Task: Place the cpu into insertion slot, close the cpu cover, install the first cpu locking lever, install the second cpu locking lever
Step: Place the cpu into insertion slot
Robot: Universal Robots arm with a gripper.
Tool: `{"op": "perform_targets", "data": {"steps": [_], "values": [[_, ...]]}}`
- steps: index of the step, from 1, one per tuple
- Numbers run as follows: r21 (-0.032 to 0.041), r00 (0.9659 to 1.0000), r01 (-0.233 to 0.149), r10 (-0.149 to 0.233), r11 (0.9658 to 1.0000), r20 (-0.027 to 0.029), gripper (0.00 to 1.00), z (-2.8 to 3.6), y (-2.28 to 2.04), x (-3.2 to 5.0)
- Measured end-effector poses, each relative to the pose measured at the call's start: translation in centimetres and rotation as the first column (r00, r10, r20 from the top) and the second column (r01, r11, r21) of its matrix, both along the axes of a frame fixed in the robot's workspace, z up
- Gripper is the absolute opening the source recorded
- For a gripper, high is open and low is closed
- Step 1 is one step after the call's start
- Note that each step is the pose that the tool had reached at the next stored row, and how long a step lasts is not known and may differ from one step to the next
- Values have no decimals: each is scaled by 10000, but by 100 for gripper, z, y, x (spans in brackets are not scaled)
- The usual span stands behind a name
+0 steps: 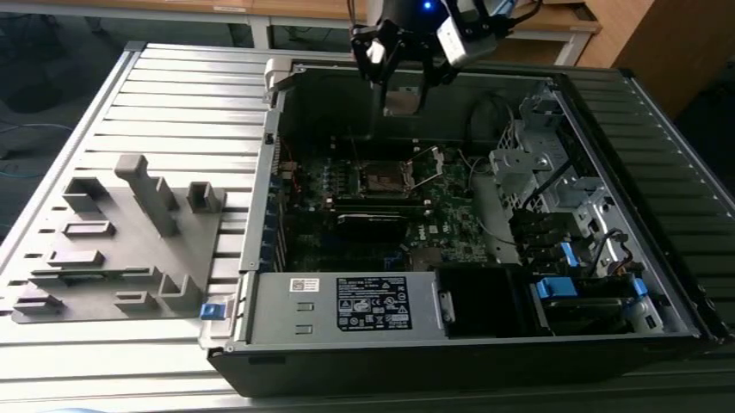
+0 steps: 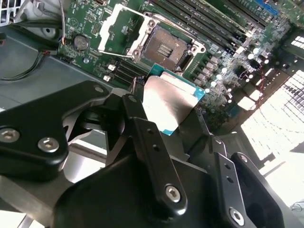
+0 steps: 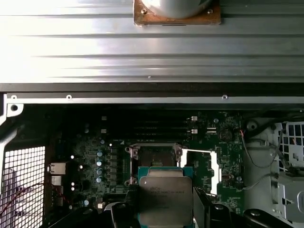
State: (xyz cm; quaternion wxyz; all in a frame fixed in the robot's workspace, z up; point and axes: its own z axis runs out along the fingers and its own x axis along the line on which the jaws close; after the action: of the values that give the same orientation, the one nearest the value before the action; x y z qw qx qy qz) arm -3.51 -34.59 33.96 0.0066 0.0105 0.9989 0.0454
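Grey jig (image 1: pixel 115 241) at the exterior view's left; the case's label (image 1: pixel 371 303) has print I can't make out. The gripper (image 1: pixel 404 86) clamps the cpu (image 1: pixel 402 103) above the bare slot (image 1: pixel 379 176), cover (image 1: pixel 428 165) raised.

The cpu (image 3: pixel 165 199) has a dull silver-grey top with a teal-green border. The fingers (image 2: pixel 142 128) are matt black with silver screw heads. The slot (image 2: pixel 166 45) is brownish grey, dark in the centre and rimmed in silver. The cover (image 3: pixel 214 171) is bright silver. The board (image 2: pixel 80 19) is green, dotted with silver and black parts. In the exterior view the table (image 1: pixel 184 95) is pale grey with ribbed stripes, the case (image 1: pixel 460 361) is black, its tabs (image 1: pixel 555 286) are blue, and the label (image 1: pixel 371 303) is black with white print.
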Motion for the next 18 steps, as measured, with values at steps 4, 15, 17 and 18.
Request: {"op": "perform_targets", "data": {"steps": [4, 15, 17, 18], "values": [[0, 10000, 0, 0, 10000, 3, 54, -65, 0, 0], [-1, 10000, 0, 0, 10000, 4, 54, -157, 0, -5], [0, 10000, 1, -1, 10000, 4, 54, -186, 0, -9], [0, 10000, 1, -1, 10000, 4, 54, -200, 0, -12]]}}
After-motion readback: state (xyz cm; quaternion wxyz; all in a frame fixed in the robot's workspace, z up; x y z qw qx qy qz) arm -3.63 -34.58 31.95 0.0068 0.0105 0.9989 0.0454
